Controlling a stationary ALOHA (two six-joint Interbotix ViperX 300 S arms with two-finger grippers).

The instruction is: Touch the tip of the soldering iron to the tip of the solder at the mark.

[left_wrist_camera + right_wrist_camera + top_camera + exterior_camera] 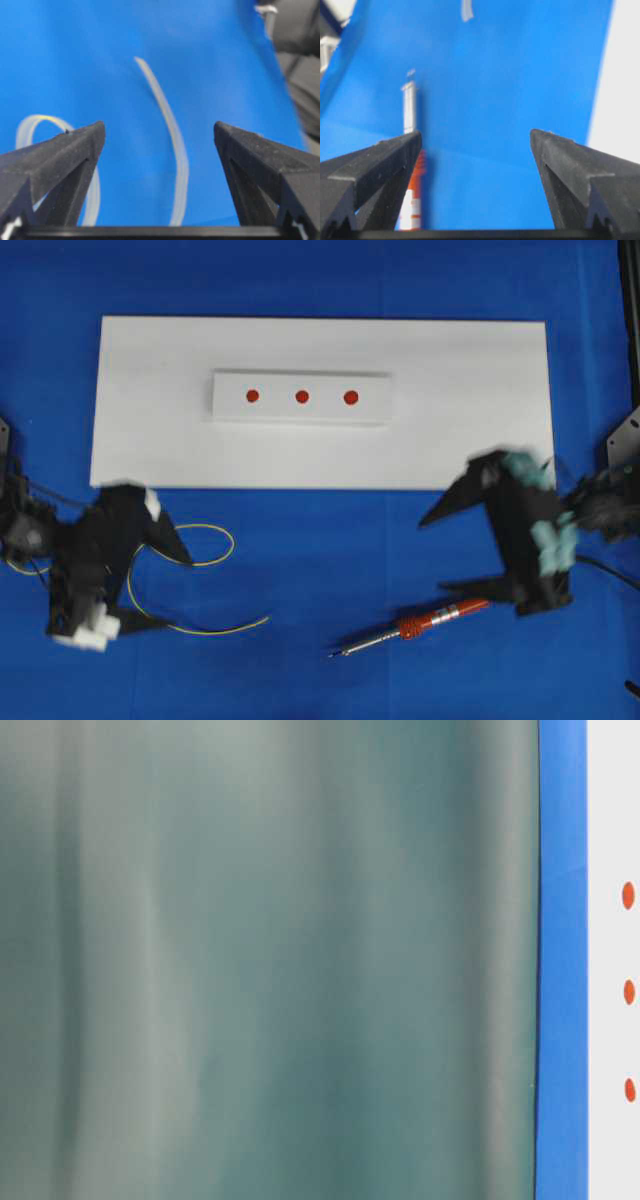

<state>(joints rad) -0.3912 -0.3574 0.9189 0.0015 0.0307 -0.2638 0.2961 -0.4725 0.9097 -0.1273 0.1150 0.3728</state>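
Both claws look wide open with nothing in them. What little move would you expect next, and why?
Probably each one lowers onto its own item. The left gripper hangs open over the yellow solder, and the right gripper stands open beside the soldering iron. Both items lie loose on the blue cloth, away from the red marks, so they must be picked up first.

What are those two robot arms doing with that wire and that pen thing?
Right now neither arm is holding anything. The left gripper hangs with its jaws wide open over the yellow solder, which lies in loose curves on the blue table. The right gripper is open too, beside the soldering iron lying flat on the table. The three red marks on the white board are untouched.
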